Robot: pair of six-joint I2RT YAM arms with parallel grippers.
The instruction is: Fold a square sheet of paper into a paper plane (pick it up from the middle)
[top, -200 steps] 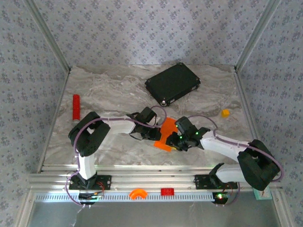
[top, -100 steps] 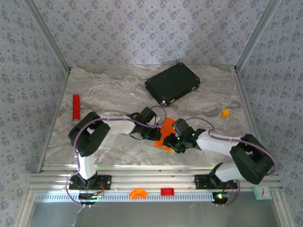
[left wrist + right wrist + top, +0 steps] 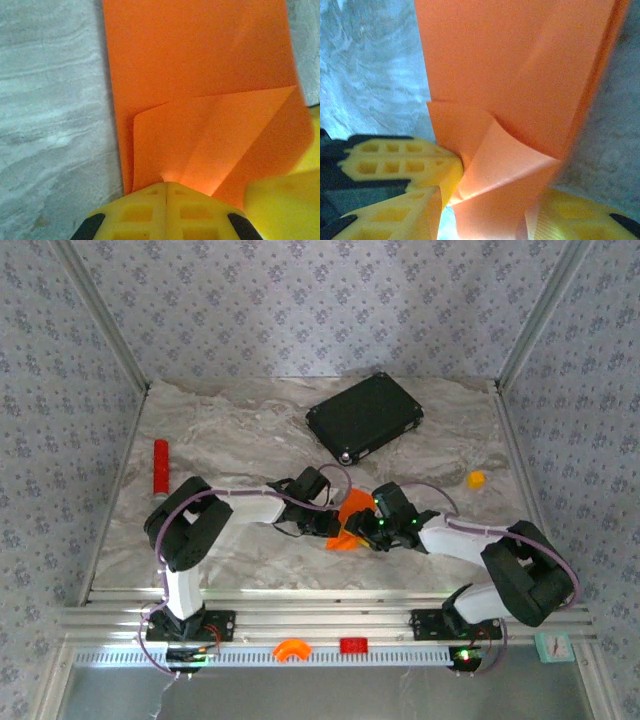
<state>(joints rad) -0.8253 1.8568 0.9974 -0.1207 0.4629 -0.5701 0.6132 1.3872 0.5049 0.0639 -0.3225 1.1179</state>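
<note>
The square sheet of paper (image 3: 349,521), bright orange and folded lengthwise into a partly formed paper plane, lies mid-table between my two grippers. My left gripper (image 3: 322,517) is shut on one end of it. In the left wrist view its yellow fingers (image 3: 165,189) meet on the creased paper (image 3: 200,75), which stretches away over the marble. My right gripper (image 3: 370,528) is at the other side. Its jaws (image 3: 490,200) stand apart, and a curled flap of the paper (image 3: 510,165) sits loose between them. The left gripper's fingers (image 3: 395,160) show beside that flap.
A black flat case (image 3: 365,418) lies at the back. A red cylinder (image 3: 160,466) stands by the left edge and a small orange-yellow lump (image 3: 476,479) sits at the right. An orange arc (image 3: 292,649) and a red block (image 3: 352,645) rest on the front rail.
My right gripper has slid a little away from the near edge, and its jaws have widened. The paper's near end has drawn in. The left gripper has kept its hold.
</note>
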